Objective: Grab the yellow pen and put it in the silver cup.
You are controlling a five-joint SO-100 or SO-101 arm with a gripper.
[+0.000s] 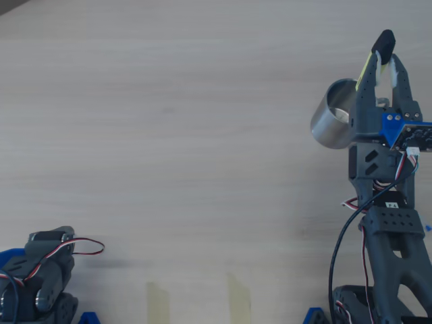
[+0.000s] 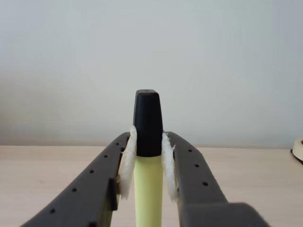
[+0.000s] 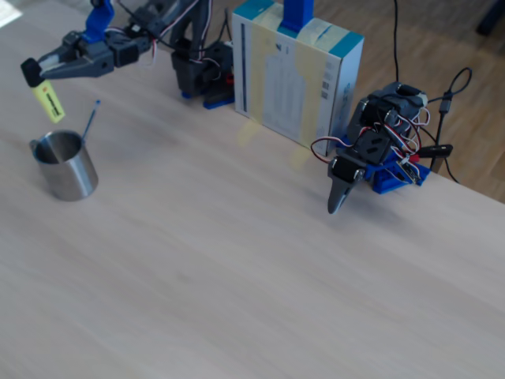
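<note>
- While my gripper is clamped on the one yellow pen, on its black cap, the padded fingers press it from both sides.
- The pen bears small dark print in the fixed view, too small to read.
- The pen hangs cap-up in my grip, tilted, above the one silver cup, clear of its rim.
- A second arm rests well apart from my gripper.
- A white-and-teal box stands between the two arms; its print is unreadable.
</note>
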